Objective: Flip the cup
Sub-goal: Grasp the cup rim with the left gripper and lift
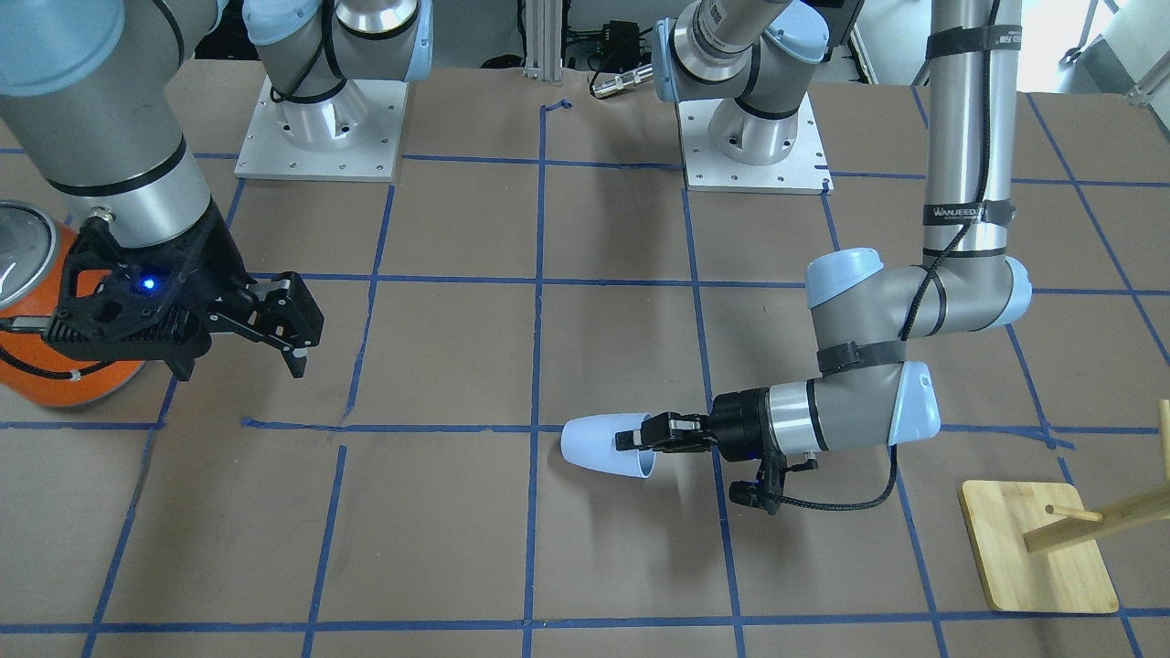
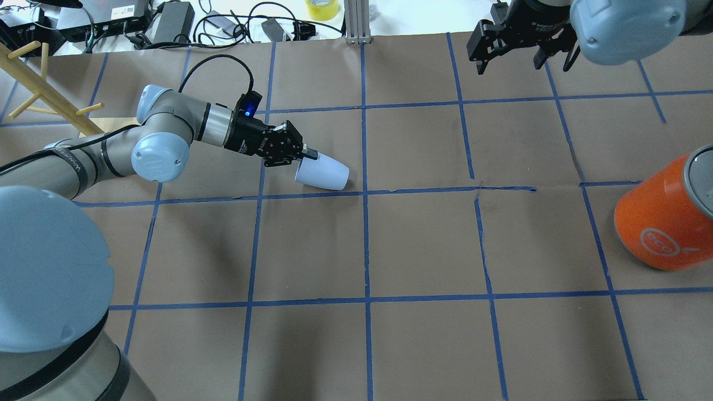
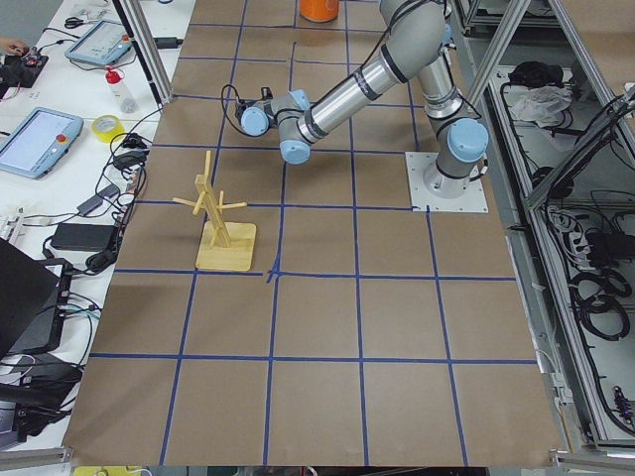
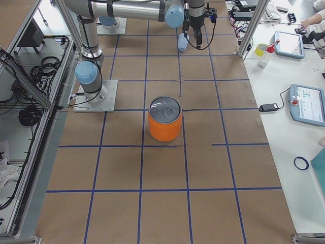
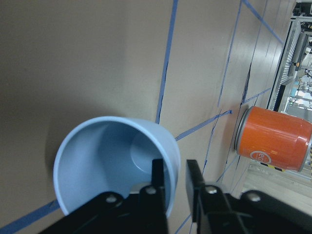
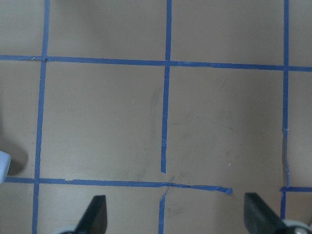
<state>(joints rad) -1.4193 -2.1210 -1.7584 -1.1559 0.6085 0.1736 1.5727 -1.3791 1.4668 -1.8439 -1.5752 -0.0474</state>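
The cup [image 1: 599, 445] is a pale bluish-white tumbler. It lies on its side near the table's middle, mouth toward my left gripper [image 1: 640, 437]. It also shows in the overhead view [image 2: 326, 172] and the right-side view [image 4: 182, 41]. In the left wrist view one finger is inside the cup [image 5: 112, 161] and one outside, so my left gripper [image 5: 173, 180] is shut on the rim wall. I cannot tell whether the cup rests on the table. My right gripper [image 1: 302, 324] is open and empty, far from the cup, above bare table [image 6: 178, 219].
A large orange can [image 1: 37, 356] with a silver top stands beside my right arm, also in the overhead view [image 2: 663, 223]. A wooden peg stand [image 1: 1037, 548] stands on the left arm's side near the table edge. Blue tape lines grid the brown table.
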